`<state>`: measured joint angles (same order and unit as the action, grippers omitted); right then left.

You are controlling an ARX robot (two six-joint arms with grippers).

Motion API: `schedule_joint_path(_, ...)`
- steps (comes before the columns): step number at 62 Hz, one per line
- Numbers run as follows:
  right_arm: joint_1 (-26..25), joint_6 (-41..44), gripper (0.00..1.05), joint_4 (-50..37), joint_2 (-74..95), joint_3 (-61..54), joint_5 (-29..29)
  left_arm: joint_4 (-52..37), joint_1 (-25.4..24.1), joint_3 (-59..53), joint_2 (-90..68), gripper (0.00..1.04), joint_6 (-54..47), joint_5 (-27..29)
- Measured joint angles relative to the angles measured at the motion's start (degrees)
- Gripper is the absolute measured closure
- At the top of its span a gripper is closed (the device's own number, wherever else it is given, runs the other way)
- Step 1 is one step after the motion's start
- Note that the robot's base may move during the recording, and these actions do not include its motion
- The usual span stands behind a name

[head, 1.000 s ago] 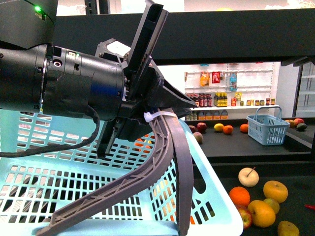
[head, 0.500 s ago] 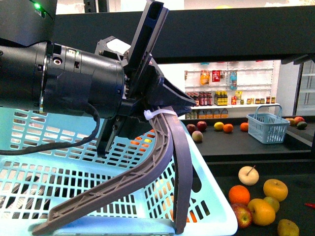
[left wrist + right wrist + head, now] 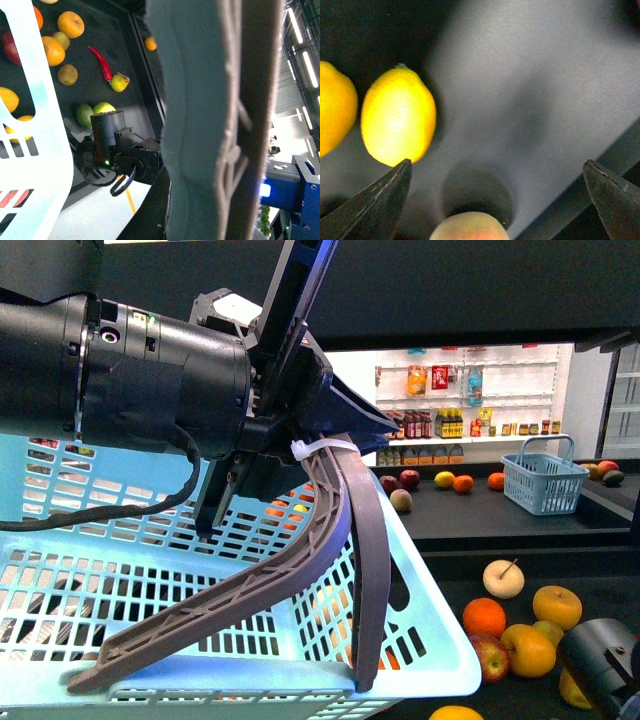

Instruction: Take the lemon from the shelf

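Observation:
A yellow lemon (image 3: 398, 116) lies on the matte black shelf (image 3: 545, 75), just beyond one finger of my right gripper (image 3: 495, 200). That gripper is open, its dark fingertips (image 3: 375, 200) spread wide with a peach-coloured fruit (image 3: 470, 227) low between them. A second yellow fruit (image 3: 335, 107) shows at the frame edge. My left gripper (image 3: 295, 450) is shut on the grey handle (image 3: 340, 540) of the light blue basket (image 3: 430, 640). The right arm (image 3: 600, 665) hangs over the fruit at the shelf's near end.
Oranges, apples and a pale pear-like fruit (image 3: 503, 578) lie loose on the shelf (image 3: 600, 585). A red chilli (image 3: 101, 62) lies among them. A small blue basket (image 3: 545, 485) and more fruit sit on the farther counter. White shelves of bottles (image 3: 450, 425) stand behind.
The right arm has come into the front view at lower right. The basket and the left arm have shifted slightly in the picture.

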<state>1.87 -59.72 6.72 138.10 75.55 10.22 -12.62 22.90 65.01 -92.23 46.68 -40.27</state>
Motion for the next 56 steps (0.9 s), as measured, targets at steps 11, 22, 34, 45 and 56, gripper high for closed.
schedule_joint_path(11,0.7,-1.7,0.02,2.7,3.2,6.7,0.8,0.0,0.0,0.0,0.0,0.97,0.0,0.0)
schedule_joint_path(22,1.4,-3.3,0.02,5.4,6.7,12.5,0.7,0.0,0.0,0.0,0.0,0.97,0.0,0.0)
schedule_joint_path(34,2.0,-4.9,0.02,7.3,9.4,16.9,0.5,0.0,0.0,0.0,0.0,0.97,0.0,0.0)
schedule_joint_path(45,2.2,-5.6,0.02,9.0,12.0,20.7,0.5,0.0,0.0,0.0,0.0,0.97,0.0,0.0)
schedule_joint_path(56,2.7,-6.8,0.02,10.6,15.1,24.4,0.2,0.0,0.0,0.0,0.0,0.97,0.0,0.0)
